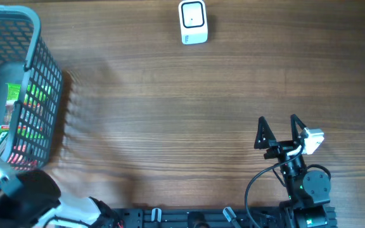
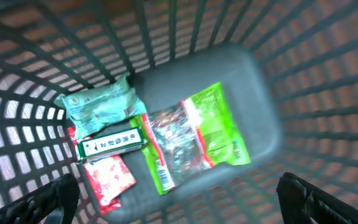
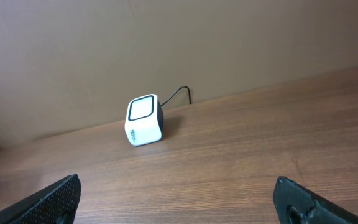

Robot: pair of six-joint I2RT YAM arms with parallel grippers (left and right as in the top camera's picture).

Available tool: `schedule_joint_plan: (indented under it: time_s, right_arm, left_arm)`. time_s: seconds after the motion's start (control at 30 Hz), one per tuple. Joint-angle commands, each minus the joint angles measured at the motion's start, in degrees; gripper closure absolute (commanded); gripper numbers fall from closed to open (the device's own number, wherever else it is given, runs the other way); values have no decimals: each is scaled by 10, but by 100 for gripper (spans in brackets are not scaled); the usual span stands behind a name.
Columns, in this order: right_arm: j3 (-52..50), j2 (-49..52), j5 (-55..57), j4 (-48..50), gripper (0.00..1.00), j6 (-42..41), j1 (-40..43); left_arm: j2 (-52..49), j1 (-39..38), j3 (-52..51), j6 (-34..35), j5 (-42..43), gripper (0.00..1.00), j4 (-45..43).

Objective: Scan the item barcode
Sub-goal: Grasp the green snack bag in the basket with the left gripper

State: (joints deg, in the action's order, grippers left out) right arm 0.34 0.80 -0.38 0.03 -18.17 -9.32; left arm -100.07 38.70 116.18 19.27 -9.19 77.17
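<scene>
- Left wrist view looks straight down on the goods: a green snack packet [image 2: 197, 140] lies flat on the grey floor of the basket [image 2: 328, 81].
- Touching its left edge is a green-and-white stick pack [image 2: 110, 143]; a teal packet [image 2: 101, 109] lies above that and a red packet [image 2: 109, 179] below.
- Left gripper [image 2: 174, 183] hangs over the pile, fingers spread wide, touching nothing.
- Overhead, the basket sits at the table's [image 1: 170, 114] left edge.
- White scanner [image 1: 193, 22] stands at the far side, well apart from the basket, its cable [image 3: 179, 93] trailing behind.
- Right gripper [image 1: 278, 120] is low at the near right, fingers wide apart and empty, pointed at the scanner.
</scene>
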Motion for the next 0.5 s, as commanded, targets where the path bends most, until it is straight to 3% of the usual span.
schedule_joint_plan:
  time_s: [0.0, 0.2, 0.47]
  right_arm:
    - [0, -2, 4, 3, 0, 0, 2]
    - [0, -2, 4, 3, 0, 0, 2]
    - [0, -2, 4, 3, 0, 0, 2]
  left_arm:
    - [-63, 3, -50, -104, 23, 0, 0]
    - [-107, 3, -169, -161, 23, 0, -58]
    - [-113, 3, -355, -188, 43, 0, -226]
